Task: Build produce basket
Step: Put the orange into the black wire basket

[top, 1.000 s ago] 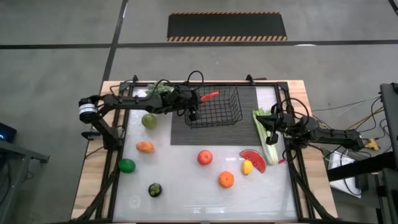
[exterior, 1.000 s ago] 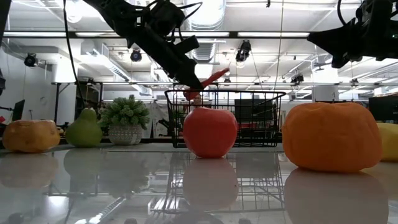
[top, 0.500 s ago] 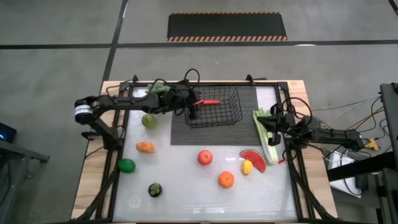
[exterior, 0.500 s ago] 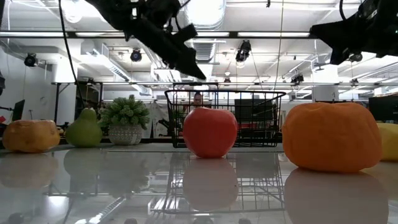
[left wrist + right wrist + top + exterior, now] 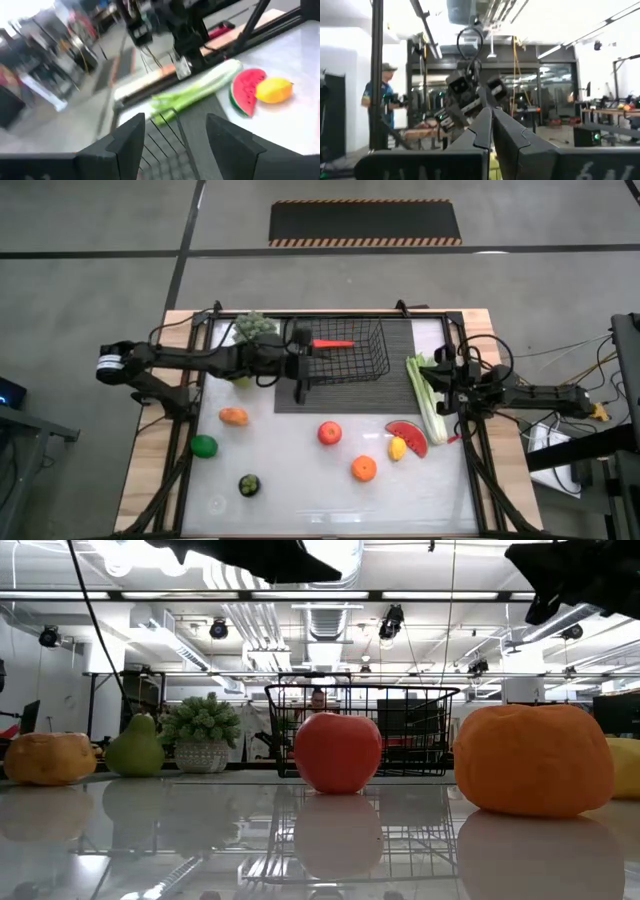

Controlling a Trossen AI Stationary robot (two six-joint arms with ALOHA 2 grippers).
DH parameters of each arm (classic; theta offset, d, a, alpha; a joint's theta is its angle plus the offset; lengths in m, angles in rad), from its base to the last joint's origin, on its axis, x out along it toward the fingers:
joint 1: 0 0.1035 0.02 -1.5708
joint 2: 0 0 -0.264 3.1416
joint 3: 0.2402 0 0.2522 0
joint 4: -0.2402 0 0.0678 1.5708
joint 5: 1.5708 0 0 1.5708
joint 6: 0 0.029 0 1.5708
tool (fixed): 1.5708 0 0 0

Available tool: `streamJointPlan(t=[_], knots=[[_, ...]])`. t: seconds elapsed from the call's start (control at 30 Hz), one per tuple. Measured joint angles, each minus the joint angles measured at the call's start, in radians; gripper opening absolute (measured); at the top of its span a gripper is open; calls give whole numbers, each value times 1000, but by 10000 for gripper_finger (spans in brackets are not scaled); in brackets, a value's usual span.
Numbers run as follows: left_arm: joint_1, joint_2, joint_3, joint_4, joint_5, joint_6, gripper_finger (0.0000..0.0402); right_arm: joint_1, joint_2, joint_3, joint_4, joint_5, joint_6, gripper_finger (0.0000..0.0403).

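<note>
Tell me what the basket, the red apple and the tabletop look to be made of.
Basket: thin black wire, likely coated metal; its open grid lets the mat under it show through.
Red apple: probably moulded plastic or foam; its skin is smooth, even and only faintly shiny.
Tabletop: a glossy white sheet, perhaps acrylic or laminate; it mirrors the fruit.

On the table [image 5: 300, 500]: 1 wire basket [image 5: 345, 352] holding 1 carrot [image 5: 332, 344]. Loose produce: 1 pear [image 5: 135, 746], 1 red apple [image 5: 329, 433], 1 orange, 1 oblong orange-brown item, 1 lime [image 5: 204, 446], 1 lemon [image 5: 398, 448], 1 watermelon slice [image 5: 410, 436], 1 celery [image 5: 428, 398], 1 dark fruit [image 5: 249, 485], 1 potted plant [image 5: 203, 734].
</note>
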Motion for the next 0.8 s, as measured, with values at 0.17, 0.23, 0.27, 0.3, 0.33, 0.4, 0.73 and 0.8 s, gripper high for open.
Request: streamJointPlan(t=[0.17,0.23,0.27,0.3,0.33,0.4,0.73,0.8], knots=[[1,-8,-46,104,-1,24,193,33,128,77,-1,-13,-12,9],[0,-19,-71,122,0,26,193,52,183,112,1,-14,-31,9],[-2,-26,-83,123,0,25,193,66,215,130,-4,-14,-33,9],[-5,-34,-91,124,0,21,193,79,244,149,-5,-13,-30,9],[-8,-44,-102,126,0,8,193,95,272,167,-9,-13,-29,9],[-18,-72,-126,125,-1,-11,193,133,327,208,-48,-13,-29,9],[-62,-268,-267,137,-2,-53,193,305,572,529,-543,90,50,9],[-63,-303,-296,166,-3,-75,193,331,622,608,-618,106,50,9]])
